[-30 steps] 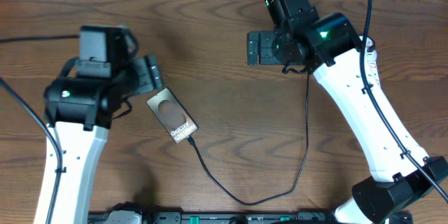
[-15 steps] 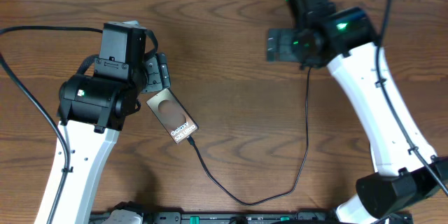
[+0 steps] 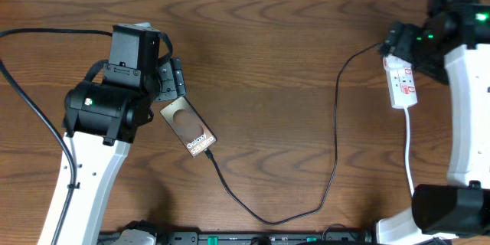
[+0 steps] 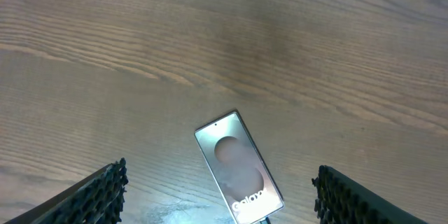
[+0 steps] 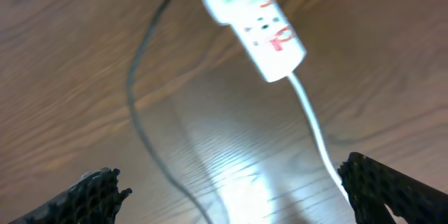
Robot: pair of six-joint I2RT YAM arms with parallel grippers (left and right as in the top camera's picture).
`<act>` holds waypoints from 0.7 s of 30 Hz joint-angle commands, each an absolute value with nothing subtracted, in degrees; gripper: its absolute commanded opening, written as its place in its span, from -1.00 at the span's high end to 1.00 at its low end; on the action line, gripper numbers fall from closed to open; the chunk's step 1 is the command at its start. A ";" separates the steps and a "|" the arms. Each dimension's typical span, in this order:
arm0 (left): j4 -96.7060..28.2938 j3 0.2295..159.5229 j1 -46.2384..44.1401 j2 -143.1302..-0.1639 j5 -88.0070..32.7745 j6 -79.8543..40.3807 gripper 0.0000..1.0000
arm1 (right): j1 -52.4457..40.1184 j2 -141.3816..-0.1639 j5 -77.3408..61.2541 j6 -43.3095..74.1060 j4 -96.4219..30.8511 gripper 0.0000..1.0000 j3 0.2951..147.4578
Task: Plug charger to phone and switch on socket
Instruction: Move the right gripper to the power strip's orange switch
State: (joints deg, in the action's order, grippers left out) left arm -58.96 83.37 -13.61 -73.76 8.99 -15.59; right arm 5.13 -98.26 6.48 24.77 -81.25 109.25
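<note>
While left end effector (image 4: 218,175) and right end effector (image 5: 229,171) gape, the phone (image 3: 188,127) slants, charger (image 3: 335,138) end lower-right.

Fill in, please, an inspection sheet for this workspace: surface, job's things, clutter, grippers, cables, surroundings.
Surface: brown wooden table, bare grain.
Job's things: phone flat, branded metallic face up; socket near the right edge, switch state unclear.
Clutter: nothing seen.
Grippers: left gripper open by the phone's upper end, holding nothing; right gripper open near the socket, holding nothing.
Cables: charger runs from the phone's lower end to the socket; white cord trails from the socket.
Surroundings: dark equipment along the near edge.
</note>
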 commanded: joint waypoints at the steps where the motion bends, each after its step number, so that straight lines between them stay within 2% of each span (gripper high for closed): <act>1: -59.11 84.33 -13.74 -74.04 9.91 -15.25 -0.69 | 9.23 -97.10 7.16 20.78 -80.66 -0.98 109.71; 5: -59.11 84.33 -13.74 -74.04 9.91 -15.27 -0.69 | 15.07 -97.49 6.76 15.09 -79.61 -0.99 109.71; 12: -59.11 84.33 -13.74 -74.04 9.91 -15.27 -0.69 | 21.15 -98.59 3.05 -2.09 -75.11 -0.99 106.21; 21: -59.11 84.33 -13.74 -74.04 9.91 -15.27 -0.69 | 23.29 -98.61 -8.08 -2.92 -56.93 -0.99 84.86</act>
